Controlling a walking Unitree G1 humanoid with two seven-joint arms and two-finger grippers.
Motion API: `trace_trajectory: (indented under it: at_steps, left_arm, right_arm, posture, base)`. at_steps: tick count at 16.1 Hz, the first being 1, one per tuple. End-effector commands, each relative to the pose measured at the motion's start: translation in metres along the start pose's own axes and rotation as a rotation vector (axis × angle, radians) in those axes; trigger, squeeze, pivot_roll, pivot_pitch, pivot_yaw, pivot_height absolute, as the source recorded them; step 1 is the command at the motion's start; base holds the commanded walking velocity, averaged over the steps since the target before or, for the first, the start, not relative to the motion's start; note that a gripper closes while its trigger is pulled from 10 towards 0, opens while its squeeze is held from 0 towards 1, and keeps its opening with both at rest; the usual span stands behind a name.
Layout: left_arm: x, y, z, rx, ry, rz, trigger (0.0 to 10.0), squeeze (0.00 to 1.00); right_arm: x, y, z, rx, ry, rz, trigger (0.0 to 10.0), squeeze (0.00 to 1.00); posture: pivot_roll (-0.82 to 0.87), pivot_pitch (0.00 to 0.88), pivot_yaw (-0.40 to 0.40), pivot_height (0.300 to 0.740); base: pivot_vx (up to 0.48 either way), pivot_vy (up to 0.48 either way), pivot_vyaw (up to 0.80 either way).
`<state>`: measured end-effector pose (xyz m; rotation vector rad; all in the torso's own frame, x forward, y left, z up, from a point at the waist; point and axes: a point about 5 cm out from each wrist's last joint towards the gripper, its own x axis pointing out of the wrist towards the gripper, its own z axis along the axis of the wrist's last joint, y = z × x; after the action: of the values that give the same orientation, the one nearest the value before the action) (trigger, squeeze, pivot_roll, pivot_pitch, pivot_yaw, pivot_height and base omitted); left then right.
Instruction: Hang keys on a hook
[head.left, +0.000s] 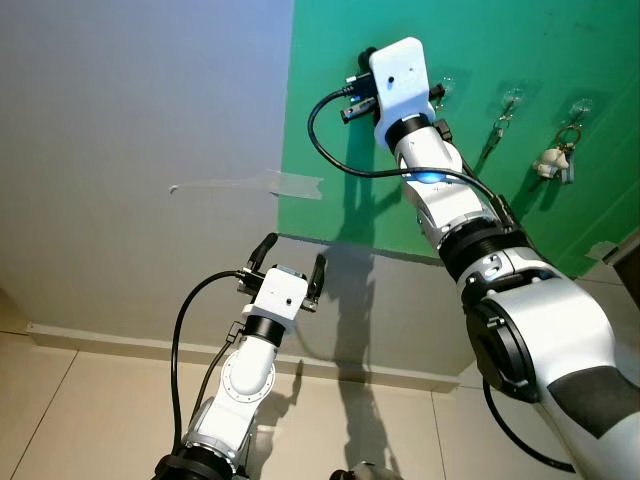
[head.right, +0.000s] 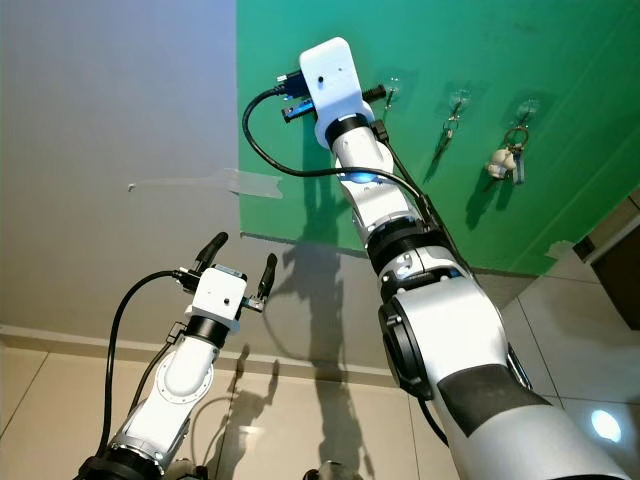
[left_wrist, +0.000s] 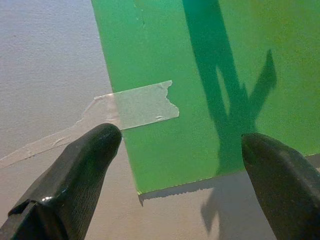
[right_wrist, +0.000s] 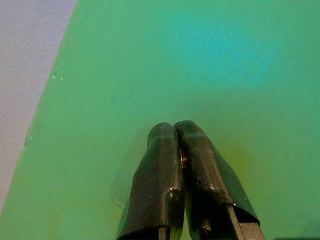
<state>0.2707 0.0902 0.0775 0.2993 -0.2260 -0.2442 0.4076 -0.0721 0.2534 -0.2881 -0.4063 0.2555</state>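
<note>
A green board (head.left: 480, 40) on the wall carries three clear hooks. A dark key (head.left: 497, 132) hangs from the middle hook (head.left: 513, 99). A key ring with a white charm (head.left: 553, 161) hangs from the right hook (head.left: 580, 106). My right arm is raised to the left hook (head.left: 444, 88). Its white wrist housing hides most of the fingers from the head camera. In the right wrist view, the right gripper (right_wrist: 174, 127) is shut with its tips against the green board, and nothing shows between them. My left gripper (head.left: 293, 262) is open, low and left of the board.
A grey wall (head.left: 130, 120) lies left of the board, with a strip of clear tape (head.left: 290, 184) across the board's left edge. Pale floor tiles (head.left: 80, 420) run below the skirting. A dark doorway edge (head.left: 628, 262) shows at the far right.
</note>
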Motion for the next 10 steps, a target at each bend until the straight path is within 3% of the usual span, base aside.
trace_trajectory:
  at_steps: [1, 6, 10]
  left_arm:
    - [0.001, -0.003, 0.003, 0.010, -0.006, -0.018, 10.0, 0.00]
    - [0.002, -0.002, 0.000, 0.010, 0.021, -0.022, 10.0, 0.00]
    - [0.004, 0.007, -0.003, 0.018, 0.040, -0.009, 10.0, 0.00]
  right_arm:
    - [-0.007, -0.007, -0.013, 0.027, 0.044, -0.021, 10.0, 0.00]
    - [-0.018, -0.003, -0.005, 0.024, -0.070, 0.014, 10.0, 0.00]
    - [-0.035, -0.016, -0.016, 0.027, -0.046, -0.025, 10.0, 0.00]
  posture:
    - [-0.04, 0.000, -0.138, 0.723]
    - [-0.06, 0.000, -0.132, 0.723]
    - [-0.05, 0.000, -0.123, 0.723]
  base:
    - [0.000, 0.000, 0.00]
    - [0.000, 0.000, 0.00]
    - [0.000, 0.000, 0.00]
